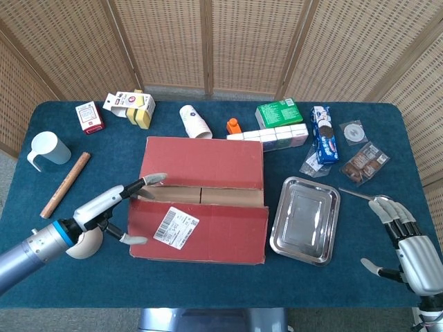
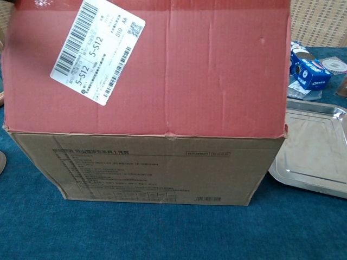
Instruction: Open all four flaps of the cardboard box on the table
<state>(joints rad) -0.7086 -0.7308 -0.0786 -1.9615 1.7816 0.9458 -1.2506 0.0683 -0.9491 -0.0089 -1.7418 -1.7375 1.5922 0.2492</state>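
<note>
While the left robot hand (image 1: 111, 203), fingers spread, levered up the box's (image 1: 201, 228) near flap (image 2: 146, 65) from beneath, its fingertips could slip off the edge, dropping it.

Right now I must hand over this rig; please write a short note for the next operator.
Left robot hand: fingertips at the seam, under the left edge of the near flap, lifting it.
Right robot hand: open, holding nothing, at the table's right edge beside the steel tray.
Cardboard box: mid-table; near flap partly raised, far flap closed.
Done: near flap started.
Left: finish the near flap, then the far flap and the inner flaps.
</note>
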